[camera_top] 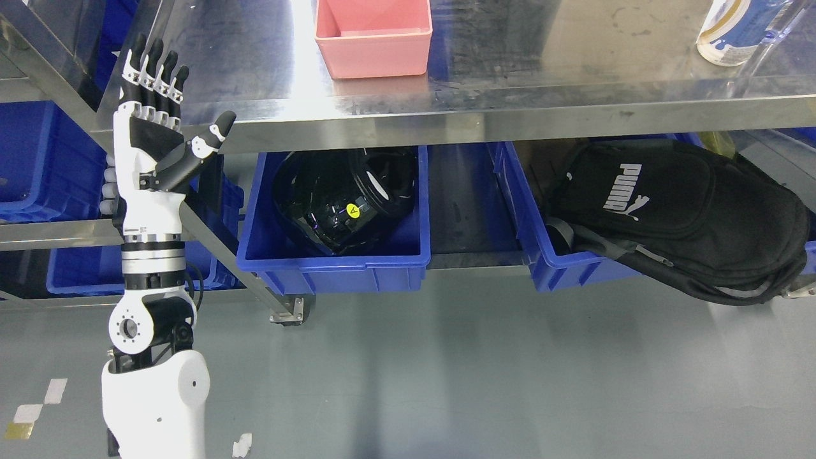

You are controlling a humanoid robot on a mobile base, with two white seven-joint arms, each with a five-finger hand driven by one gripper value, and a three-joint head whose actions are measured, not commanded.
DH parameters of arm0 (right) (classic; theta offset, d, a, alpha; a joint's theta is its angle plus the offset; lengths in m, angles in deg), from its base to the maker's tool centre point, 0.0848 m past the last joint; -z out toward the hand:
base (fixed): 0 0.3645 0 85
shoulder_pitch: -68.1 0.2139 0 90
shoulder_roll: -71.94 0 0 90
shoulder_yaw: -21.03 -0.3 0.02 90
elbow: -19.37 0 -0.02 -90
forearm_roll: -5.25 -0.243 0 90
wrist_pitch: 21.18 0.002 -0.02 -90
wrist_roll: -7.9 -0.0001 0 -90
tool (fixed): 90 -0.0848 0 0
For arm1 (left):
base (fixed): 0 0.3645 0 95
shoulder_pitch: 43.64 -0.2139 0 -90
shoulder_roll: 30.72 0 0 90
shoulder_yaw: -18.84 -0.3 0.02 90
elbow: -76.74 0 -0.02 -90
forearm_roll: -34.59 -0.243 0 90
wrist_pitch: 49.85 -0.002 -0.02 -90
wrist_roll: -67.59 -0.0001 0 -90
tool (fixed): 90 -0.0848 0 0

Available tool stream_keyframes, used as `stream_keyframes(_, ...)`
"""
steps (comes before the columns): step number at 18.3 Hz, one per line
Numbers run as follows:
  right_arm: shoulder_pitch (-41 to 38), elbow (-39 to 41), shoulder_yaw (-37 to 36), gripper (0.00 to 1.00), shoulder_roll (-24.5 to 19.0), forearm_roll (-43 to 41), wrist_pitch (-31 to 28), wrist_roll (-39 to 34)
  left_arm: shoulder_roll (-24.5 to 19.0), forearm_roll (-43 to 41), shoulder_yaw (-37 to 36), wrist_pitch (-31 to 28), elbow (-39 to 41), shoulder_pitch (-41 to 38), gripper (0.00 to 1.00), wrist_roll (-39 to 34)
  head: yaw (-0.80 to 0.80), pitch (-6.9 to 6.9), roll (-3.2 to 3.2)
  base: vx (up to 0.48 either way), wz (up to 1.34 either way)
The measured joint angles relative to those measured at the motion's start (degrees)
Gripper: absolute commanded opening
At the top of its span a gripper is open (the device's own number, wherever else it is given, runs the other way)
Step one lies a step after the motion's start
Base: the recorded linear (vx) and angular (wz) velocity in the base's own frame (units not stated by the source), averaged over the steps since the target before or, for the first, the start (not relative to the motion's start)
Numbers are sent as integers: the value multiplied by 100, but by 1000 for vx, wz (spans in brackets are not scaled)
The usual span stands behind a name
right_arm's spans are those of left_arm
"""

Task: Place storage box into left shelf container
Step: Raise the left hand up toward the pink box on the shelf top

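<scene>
Apparently nothing done yet: pink storage box (373, 38) sits untouched at 12 o'clock on shelf top (574, 83), left hand (156, 137) at 9 o'clock, fingers apart and empty, blue container (331, 261) awaiting it.

Left arm (155, 395) is showing at lower left of the frame: glossy white forearm shell, then a black wrist joint with a round white-and-silver hub, thin black cable looping beside it. Above that, stacked silver and black rings are sitting under a white cuff (small dark marking on it, too small to read). Left hand (150, 137) is wearing a black palm, white frame, black fingers with white knuckle segments.
</scene>
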Motion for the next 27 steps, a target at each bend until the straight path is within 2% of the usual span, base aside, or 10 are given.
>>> stream_keyframes(6, 0, 0, 0, 100, 0, 0, -12, 10, 5, -126, 95, -26, 0, 134, 100, 342, 0, 0, 0, 0, 0)
stream_keyframes(8, 0, 0, 0, 100, 0, 0, -13, 14, -113, -231, 158, -184, -11, 411, 100, 910, 0, 0, 0, 0, 0)
stream_keyframes(10, 0, 0, 0, 100, 0, 0, -14, 14, -359, -369, 218, -391, -64, 883, 100, 1791, 0, 0, 0, 0, 0)
stream_keyframes(13, 0, 0, 0, 100, 0, 0, -13, 7, -838, -653, 183, -513, -247, 1571, 100, 2439, 0, 0, 0, 0, 0)
stream_keyframes(15, 0, 0, 0, 100, 0, 0, -15, -1, -1344, -877, -141, -553, -505, 2132, 100, 3006, 0, 0, 0, 0, 0)
stream_keyframes(19, 0, 0, 0, 100, 0, 0, -17, -5, -1882, -1430, -850, -477, -972, 2936, 98, 3959, 0, 0, 0, 0, 0)
stream_keyframes(23, 0, 0, 0, 100, 0, 0, -19, -6, -2034, -2290, -1449, -469, -1680, 3725, 97, 4418, 0, 1, 0, 0, 0)
stream_keyframes(27, 0, 0, 0, 100, 0, 0, -20, -6, -1917, -2955, -1876, -475, -2346, 4367, 97, 4520, 0, 2, 0, 0, 0)
